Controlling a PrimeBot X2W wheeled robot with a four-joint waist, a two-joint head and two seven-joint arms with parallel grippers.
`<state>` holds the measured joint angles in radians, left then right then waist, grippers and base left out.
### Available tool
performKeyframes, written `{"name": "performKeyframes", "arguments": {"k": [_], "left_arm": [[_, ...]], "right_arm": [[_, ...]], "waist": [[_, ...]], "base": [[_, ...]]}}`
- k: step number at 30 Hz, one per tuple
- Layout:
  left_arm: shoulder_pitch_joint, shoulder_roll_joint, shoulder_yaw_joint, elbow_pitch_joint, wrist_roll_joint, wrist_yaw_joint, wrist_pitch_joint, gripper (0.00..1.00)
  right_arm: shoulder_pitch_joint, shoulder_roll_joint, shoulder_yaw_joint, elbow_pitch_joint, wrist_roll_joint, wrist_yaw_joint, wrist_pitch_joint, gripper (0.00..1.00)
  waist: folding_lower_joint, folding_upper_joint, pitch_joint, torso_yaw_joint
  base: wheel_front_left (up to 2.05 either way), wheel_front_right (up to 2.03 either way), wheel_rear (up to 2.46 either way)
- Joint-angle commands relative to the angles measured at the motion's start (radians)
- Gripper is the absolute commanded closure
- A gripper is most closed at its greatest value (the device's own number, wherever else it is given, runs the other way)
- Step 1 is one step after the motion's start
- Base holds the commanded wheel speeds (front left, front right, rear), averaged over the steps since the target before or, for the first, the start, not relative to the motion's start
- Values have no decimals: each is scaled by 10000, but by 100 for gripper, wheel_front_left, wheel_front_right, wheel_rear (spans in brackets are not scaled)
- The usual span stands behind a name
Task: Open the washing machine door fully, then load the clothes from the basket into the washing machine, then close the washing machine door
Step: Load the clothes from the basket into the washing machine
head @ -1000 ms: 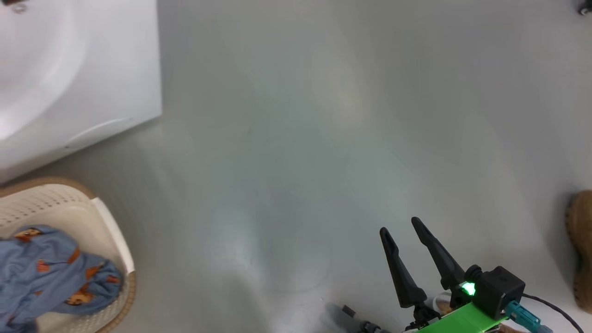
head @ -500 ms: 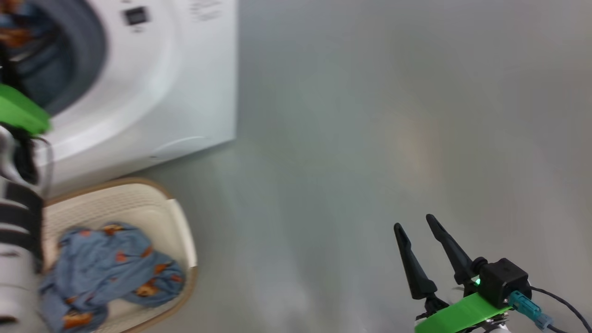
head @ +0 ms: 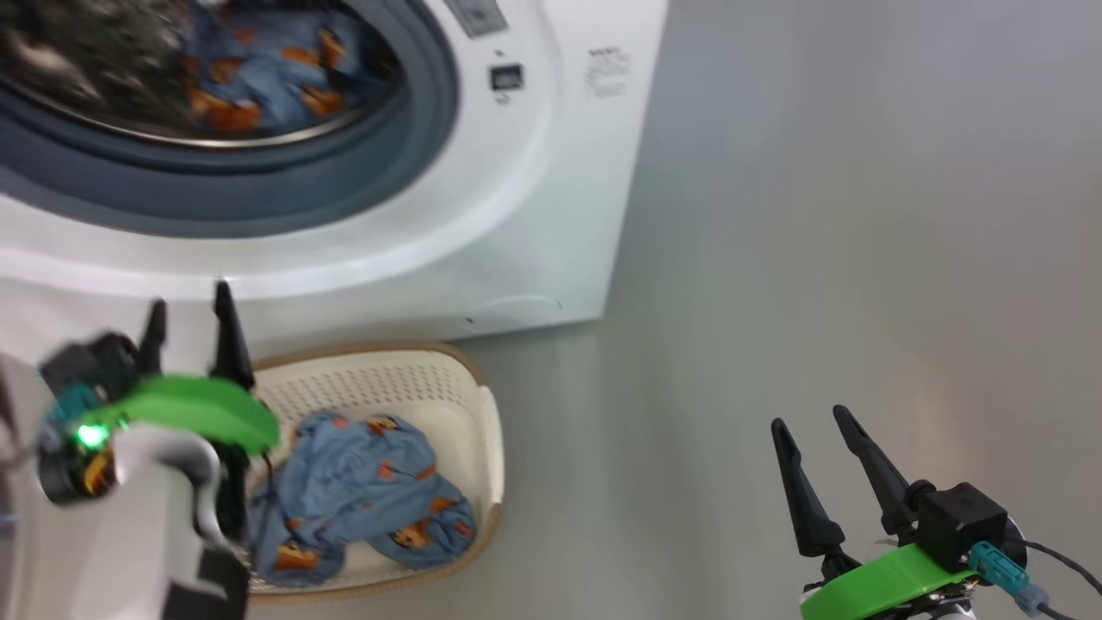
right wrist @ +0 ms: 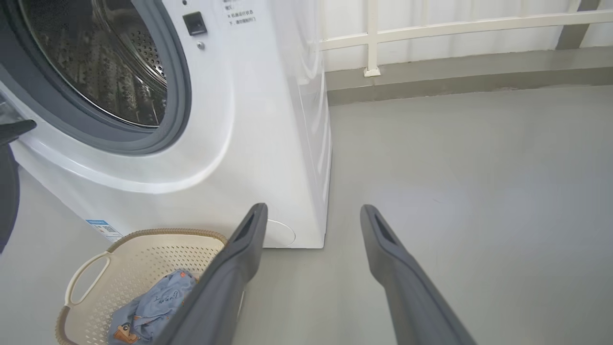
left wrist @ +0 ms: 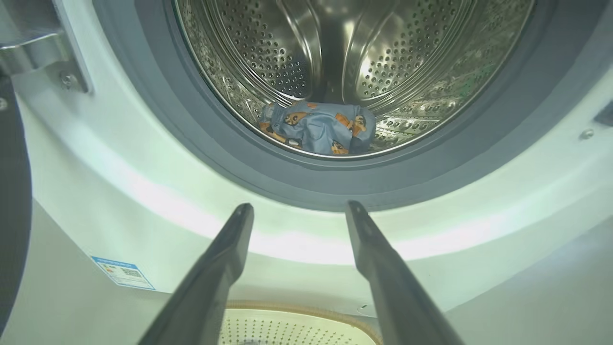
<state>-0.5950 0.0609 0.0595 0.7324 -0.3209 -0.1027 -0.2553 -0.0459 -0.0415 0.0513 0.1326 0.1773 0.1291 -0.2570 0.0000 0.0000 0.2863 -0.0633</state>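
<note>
Before you stands the washing machine [head: 534, 215], its mouth open, with the grey gasket [head: 258, 198] ringing the steel drum [left wrist: 287, 57]. The washing machine door [left wrist: 12, 206] is swung out to the left. You see only its dark rim at the edge of the left wrist view, beside the metal hinge [left wrist: 33, 52]. On the grey floor [head: 818, 215], just in front of the machine, sits the basket [head: 486, 430].

Your left arm is raised over the basket's left end. Your left gripper [head: 189, 297] points at the machine's front below the gasket, jaws wide and empty. Your right arm sits low at the right, well apart from the basket. Your right gripper [head: 811, 418] is likewise spread wide over bare floor, holding nothing.

The clothes [head: 362, 491] lie as a blue printed heap in the basket, just right of the left wrist. Another blue printed piece [left wrist: 318, 127] lies at the drum's bottom, far beyond the left fingertips.

Since a second ago your head camera has swung left. Then only the machine's corner and a slice of the basket showed. Now the drum mouth and the whole basket do, and the left gripper has come into the head view. The right gripper keeps its lower-right spot.
</note>
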Motion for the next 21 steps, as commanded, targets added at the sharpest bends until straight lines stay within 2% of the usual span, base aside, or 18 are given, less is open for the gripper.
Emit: {"name": "performKeyframes", "arguments": {"k": [1, 6, 13, 21], "left_arm": [[610, 181, 98, -791, 103, -61, -63, 0], [2316, 34, 1, -2129, 177, -15, -64, 0], [4447, -67, 112, -3773, 193, 375, -64, 0], [6289, -101, 225, -5424, -136, 469, -64, 0]], "right_arm": [[5, -87, 225, -175, -146, 16, -48, 0], [96, -87, 301, -105, -278, 16, -48, 0], [448, -87, 274, -50, -360, 16, -48, 0], [755, -87, 324, -12, -421, 16, -48, 0]], "waist": [[0, 0, -941, 741], [0, 0, -1401, 694], [0, 0, -2169, 610], [0, 0, -2863, 404]], "base": [[0, 0, 0], [0, 0, 0], [0, 0, 0], [0, 0, 0]]}}
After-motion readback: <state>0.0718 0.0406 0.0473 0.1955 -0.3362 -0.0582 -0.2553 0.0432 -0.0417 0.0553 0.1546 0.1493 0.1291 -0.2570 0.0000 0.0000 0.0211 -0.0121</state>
